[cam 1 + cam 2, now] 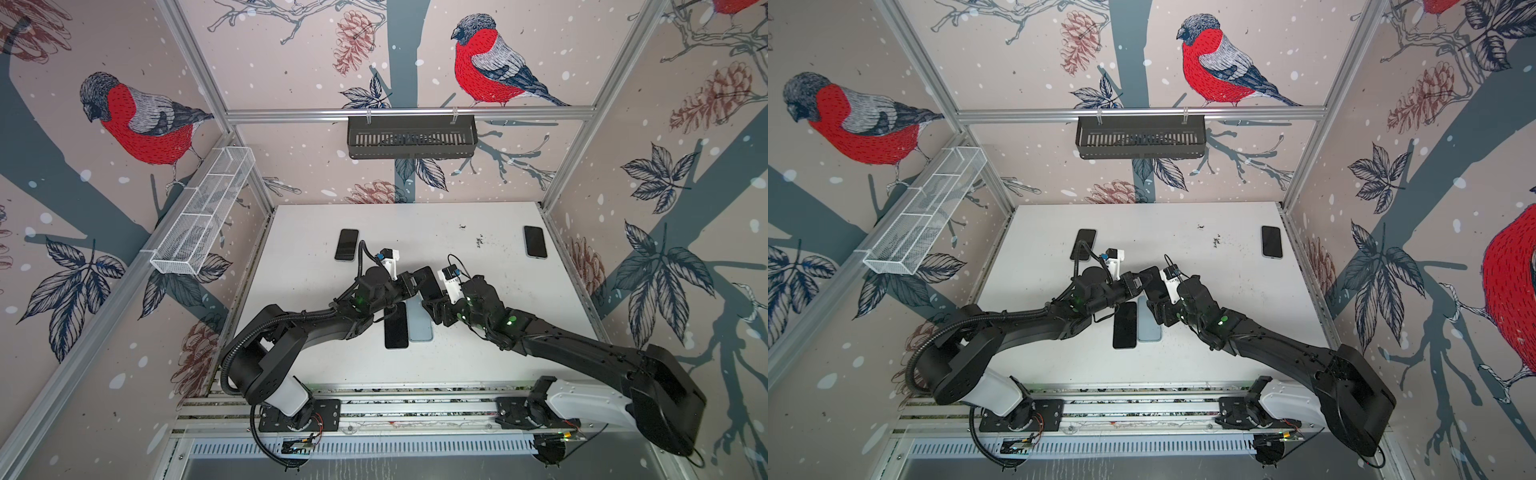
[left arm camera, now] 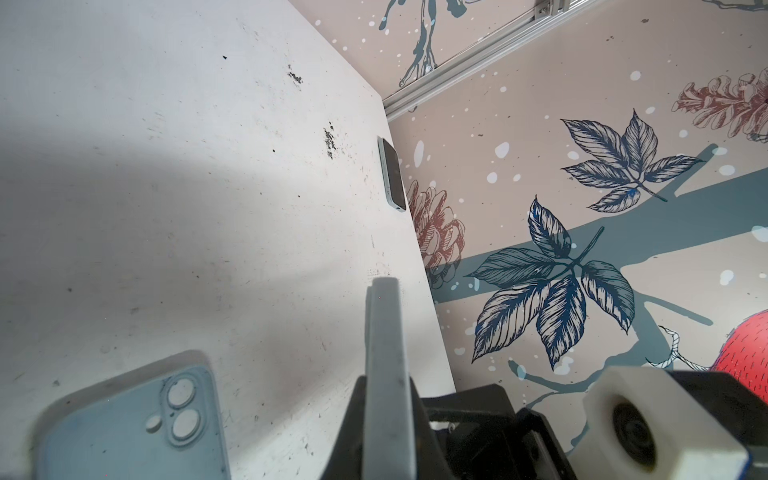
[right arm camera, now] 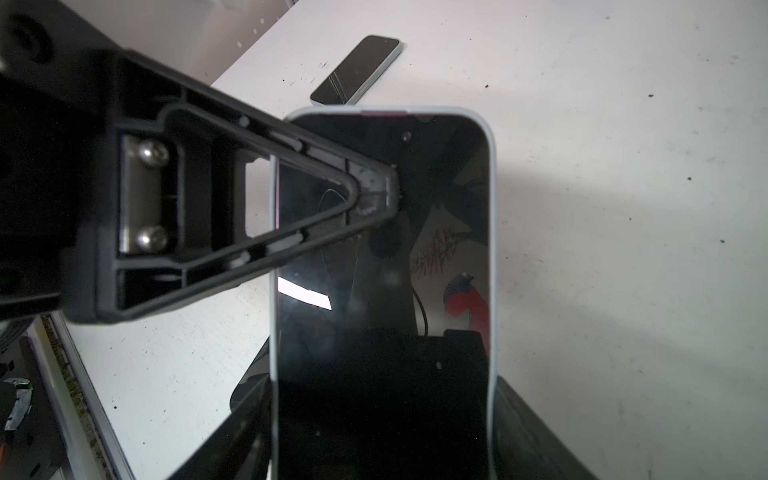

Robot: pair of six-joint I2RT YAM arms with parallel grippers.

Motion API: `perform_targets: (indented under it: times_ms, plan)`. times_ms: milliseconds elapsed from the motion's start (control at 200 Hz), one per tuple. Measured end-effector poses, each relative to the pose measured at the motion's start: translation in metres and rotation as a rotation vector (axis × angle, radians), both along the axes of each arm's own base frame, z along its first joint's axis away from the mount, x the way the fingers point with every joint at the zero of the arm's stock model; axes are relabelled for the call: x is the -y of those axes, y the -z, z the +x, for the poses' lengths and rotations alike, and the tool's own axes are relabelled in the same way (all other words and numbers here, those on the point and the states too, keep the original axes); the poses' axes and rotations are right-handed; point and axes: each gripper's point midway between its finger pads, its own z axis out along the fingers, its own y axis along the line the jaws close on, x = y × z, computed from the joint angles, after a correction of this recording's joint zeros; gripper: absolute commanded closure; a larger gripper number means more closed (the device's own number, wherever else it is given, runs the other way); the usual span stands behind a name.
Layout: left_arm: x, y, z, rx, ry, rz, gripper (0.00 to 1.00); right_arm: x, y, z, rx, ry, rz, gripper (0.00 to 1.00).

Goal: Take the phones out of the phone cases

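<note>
**Left gripper** (image 1: pixel 417 284): closed tight on the phone (image 3: pixel 382 257), pinching it through its thickness. In the right wrist view one finger (image 3: pixel 370 195) lies flat on the screen, tip near the middle of the glass. In the left wrist view the phone shows edge-on between both fingers (image 2: pixel 351 419).

**Right gripper** (image 1: pixel 432 301): jaws fairly wide, clasping the case (image 3: pixel 493 187) across its two long edges at the lower end. One finger (image 3: pixel 532 428) shows against the rim.

**Phone:** seated in the pale blue case, rim visible along both sides and the top. It is held by both grippers, raised off the table (image 1: pixel 478 340) near the centre. The screen is dark and reflective and faces the right wrist camera.

**Below the grippers:** a bare phone (image 1: pixel 396 328) lies screen up. A blue case (image 1: pixel 420 328) lies just beside it, back up, with its camera cutouts visible in the left wrist view. I cannot tell whether that case is empty.

**Further out:** a left phone (image 1: pixel 347 244) lies at the far left of the table and a right phone (image 1: pixel 535 242) at the far right by the wall. Both are flat, screen up and pale-rimmed, well apart from the grippers.
</note>
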Motion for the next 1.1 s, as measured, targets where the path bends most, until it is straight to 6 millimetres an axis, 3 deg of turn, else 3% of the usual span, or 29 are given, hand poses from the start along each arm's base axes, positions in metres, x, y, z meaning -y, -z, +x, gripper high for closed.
perform_targets:
  times_ms: [165, 230, 405, 680, 936, 1096]
  plan:
    - [-0.001, -0.003, -0.007, 0.004, 0.003, -0.008, 1.0, 0.003, -0.002, -0.007, 0.002, -0.005, 0.027, 0.12]
    - [-0.004, -0.012, -0.01, 0.013, 0.001, -0.025, 1.0, 0.005, -0.01, -0.011, 0.02, -0.005, 0.065, 0.0]
    - [-0.024, -0.049, -0.014, 0.094, -0.064, -0.075, 1.0, 0.022, -0.026, -0.027, 0.054, 0.022, 0.176, 0.0]
    - [-0.049, -0.097, -0.021, 0.143, -0.155, -0.288, 1.0, 0.028, -0.047, -0.06, 0.021, -0.029, 0.482, 0.0]
    - [-0.052, -0.123, -0.039, 0.129, -0.155, -0.476, 1.0, 0.025, -0.065, -0.077, -0.005, -0.104, 0.7, 0.0]
    - [-0.053, -0.127, -0.048, 0.122, -0.161, -0.531, 1.0, 0.022, -0.074, -0.087, -0.038, -0.154, 0.808, 0.04]
